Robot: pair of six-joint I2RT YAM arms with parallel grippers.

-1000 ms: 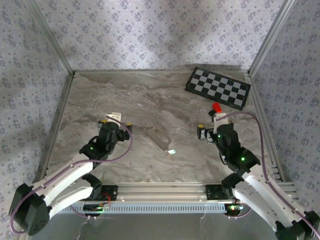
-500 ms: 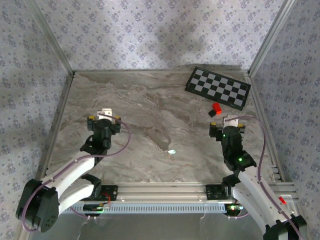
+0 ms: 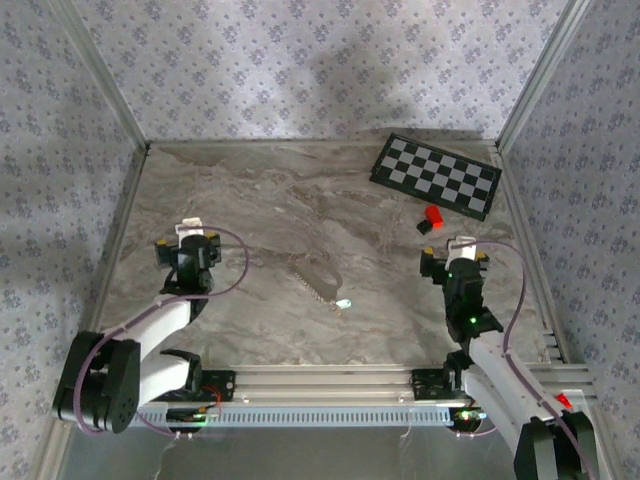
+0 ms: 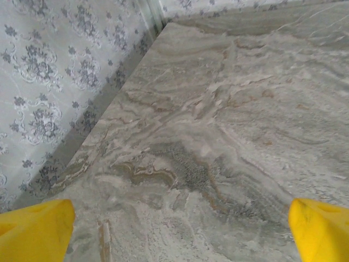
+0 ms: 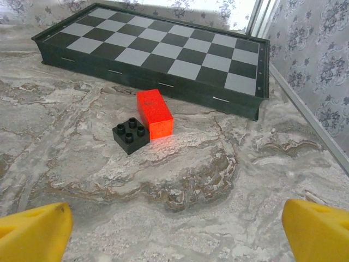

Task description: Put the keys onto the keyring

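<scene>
both arms have pulled back to the frame's sides; left gripper [image 3: 187, 240] and right gripper [image 3: 455, 252] gape empty. key [image 3: 343, 304] lies lower centre beside the keyring [image 3: 312, 282]; we cannot tell if it's threaded.

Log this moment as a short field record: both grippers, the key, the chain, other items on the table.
left gripper: open, empty, above the left side of the table
right gripper: open, empty, facing the red block
key: mint-green head, lying on the table between the arms
keyring: silvery chain, its near end by the key; too small to tell if joined
other items: black brick beside the red block, both near the chessboard
</scene>
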